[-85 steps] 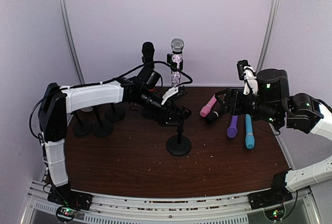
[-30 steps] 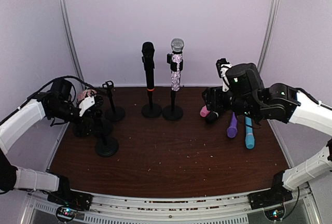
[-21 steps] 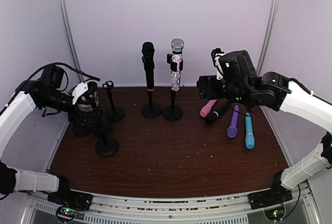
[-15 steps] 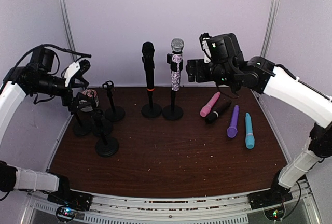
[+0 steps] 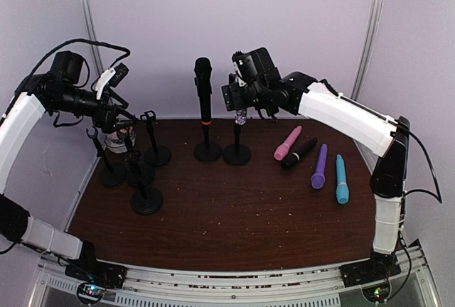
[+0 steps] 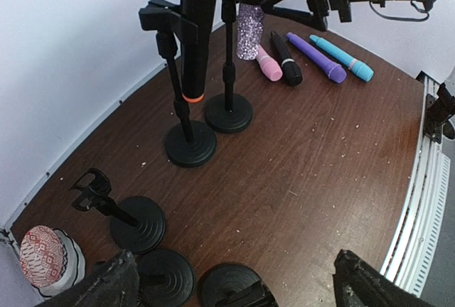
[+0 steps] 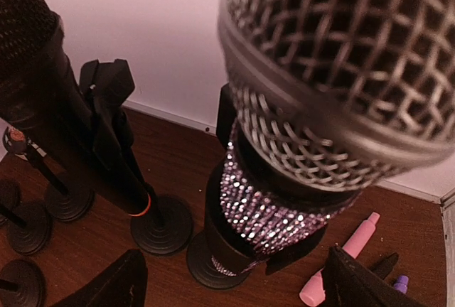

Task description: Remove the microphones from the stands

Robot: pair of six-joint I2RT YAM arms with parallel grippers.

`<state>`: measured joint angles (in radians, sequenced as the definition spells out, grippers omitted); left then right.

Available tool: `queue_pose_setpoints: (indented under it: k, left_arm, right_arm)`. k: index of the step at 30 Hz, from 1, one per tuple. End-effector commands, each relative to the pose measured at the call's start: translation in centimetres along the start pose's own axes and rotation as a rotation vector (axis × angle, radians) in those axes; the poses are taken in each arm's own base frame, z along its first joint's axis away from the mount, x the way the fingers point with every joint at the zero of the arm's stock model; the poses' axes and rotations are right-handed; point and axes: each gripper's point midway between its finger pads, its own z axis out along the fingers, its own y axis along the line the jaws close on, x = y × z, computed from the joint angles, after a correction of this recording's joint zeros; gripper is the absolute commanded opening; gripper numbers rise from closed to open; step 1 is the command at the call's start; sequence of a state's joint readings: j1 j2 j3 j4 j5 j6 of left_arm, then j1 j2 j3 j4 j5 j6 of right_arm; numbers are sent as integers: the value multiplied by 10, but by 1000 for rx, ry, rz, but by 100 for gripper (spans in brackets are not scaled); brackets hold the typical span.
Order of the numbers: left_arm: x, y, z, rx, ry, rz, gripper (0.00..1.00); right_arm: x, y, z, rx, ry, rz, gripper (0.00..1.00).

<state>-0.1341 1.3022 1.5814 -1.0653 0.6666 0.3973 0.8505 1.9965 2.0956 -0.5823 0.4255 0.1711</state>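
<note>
A sparkly purple microphone (image 5: pixel 241 114) with a silver mesh head (image 7: pixel 341 51) stands upright in the clip of its black stand (image 5: pixel 237 153), next to a black microphone (image 5: pixel 203 79) on its own stand. My right gripper (image 5: pixel 234 97) is open at the sparkly microphone's upper part and hides its head in the top view. In the right wrist view the sparkly body (image 7: pixel 274 207) lies between and beyond my open fingers (image 7: pixel 106 286), apart from them. My left gripper (image 5: pixel 122 92) is open and empty, raised above the empty stands at the far left.
Several empty black stands (image 5: pixel 146 200) cluster at the left, with a red-and-white patterned object (image 6: pixel 43 257) by the wall. Pink (image 5: pixel 286 143), black (image 5: pixel 298 153), purple (image 5: pixel 318 167) and blue (image 5: pixel 341 179) microphones lie on the table at the right.
My right arm has swung left from the lying microphones to the sparkly microphone's head. My left arm has left the empty stand and risen at the far left.
</note>
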Motion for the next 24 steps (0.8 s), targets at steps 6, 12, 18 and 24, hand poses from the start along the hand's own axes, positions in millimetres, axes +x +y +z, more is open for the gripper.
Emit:
queue_pose_setpoints:
  k: [6, 12, 18, 24]
  left_arm:
    - [-12, 0, 0, 10, -74, 13, 98]
    - [-13, -1, 3, 25, -94, 8, 98]
    - [-13, -3, 5, 35, -113, 11, 98]
    - [-17, -10, 7, 70, -161, 10, 98]
  right_arm:
    - [-29, -13, 5, 34, -92, 21, 78]
    - [-35, -3, 5, -25, -106, 33, 55]
    - [-34, 2, -13, -50, -103, 16, 29]
    - [-27, 8, -48, -98, -108, -7, 15]
